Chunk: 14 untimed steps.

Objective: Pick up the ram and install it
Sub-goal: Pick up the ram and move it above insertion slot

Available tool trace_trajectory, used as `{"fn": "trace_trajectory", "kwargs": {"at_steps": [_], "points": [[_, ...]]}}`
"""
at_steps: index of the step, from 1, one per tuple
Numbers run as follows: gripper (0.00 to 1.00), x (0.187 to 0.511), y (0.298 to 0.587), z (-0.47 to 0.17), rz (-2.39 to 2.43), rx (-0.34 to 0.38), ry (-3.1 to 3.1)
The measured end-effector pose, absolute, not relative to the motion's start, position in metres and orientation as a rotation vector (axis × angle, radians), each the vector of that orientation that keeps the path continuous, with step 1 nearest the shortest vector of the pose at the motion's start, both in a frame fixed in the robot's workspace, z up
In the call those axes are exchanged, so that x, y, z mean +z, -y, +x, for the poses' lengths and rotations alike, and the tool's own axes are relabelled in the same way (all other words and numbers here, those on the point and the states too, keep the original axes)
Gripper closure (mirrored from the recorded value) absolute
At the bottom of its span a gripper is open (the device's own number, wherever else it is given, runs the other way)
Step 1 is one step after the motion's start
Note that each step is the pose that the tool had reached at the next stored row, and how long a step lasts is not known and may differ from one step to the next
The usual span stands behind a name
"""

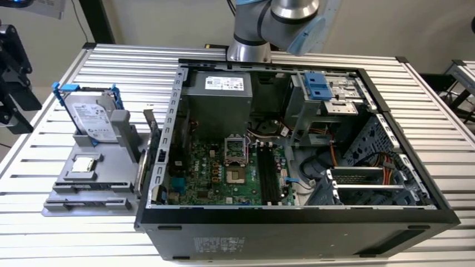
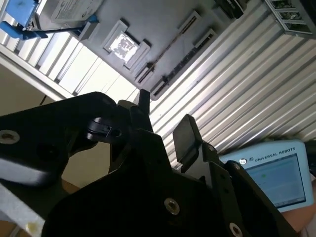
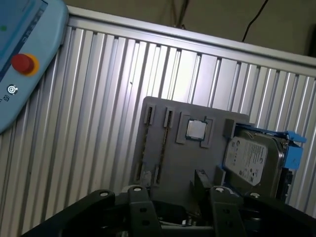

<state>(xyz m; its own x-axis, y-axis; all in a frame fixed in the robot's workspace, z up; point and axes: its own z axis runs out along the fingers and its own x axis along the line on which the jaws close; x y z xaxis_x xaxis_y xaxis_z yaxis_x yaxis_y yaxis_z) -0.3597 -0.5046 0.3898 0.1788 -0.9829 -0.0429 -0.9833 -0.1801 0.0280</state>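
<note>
Two fingers (image 2: 183, 138) apart, hand (image 2: 163, 109) empty

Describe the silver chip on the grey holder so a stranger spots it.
Start at the open computer case; the grey holder lies beside it, on the exterior view's left. The chip lies flat on it, small, square and silver, unlike the standing blue-bracketed hard drive beside it.

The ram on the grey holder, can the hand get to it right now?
Probably yes: the open hand hangs off to one side of the ram, which sits in the holder slot with nothing over it.
</note>
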Motion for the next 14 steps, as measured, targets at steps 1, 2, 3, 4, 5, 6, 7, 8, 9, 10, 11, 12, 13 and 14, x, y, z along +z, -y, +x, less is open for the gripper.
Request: {"fn": "trace_trajectory", "kwargs": {"at_steps": [1,2,3,4,5,6,7,8,9,10,11,12,13,14], "points": [[0.00,0.390,0.505,-0.360,-2.411,0.080,-2.003],[0.00,0.390,0.504,-0.360,-2.412,0.079,-2.003],[0.00,0.390,0.504,-0.360,-2.410,0.079,-2.006],[0.00,0.389,0.504,-0.360,-2.399,0.079,-2.018],[0.00,0.388,0.505,-0.360,-2.387,0.079,-2.032],[0.00,0.388,0.504,-0.360,-2.374,0.079,-2.047],[0.00,0.387,0.504,-0.360,-2.361,0.079,-2.060],[0.00,0.386,0.504,-0.360,-2.349,0.079,-2.074],[0.00,0.385,0.505,-0.360,-2.337,0.078,-2.086],[0.00,0.384,0.504,-0.360,-2.326,0.076,-2.097],[0.00,0.383,0.504,-0.360,-2.315,0.075,-2.108],[0.00,0.382,0.504,-0.360,-2.303,0.074,-2.120],[0.00,0.380,0.504,-0.360,-2.290,0.074,-2.133],[0.00,0.379,0.504,-0.360,-2.284,0.073,-2.141]]}}
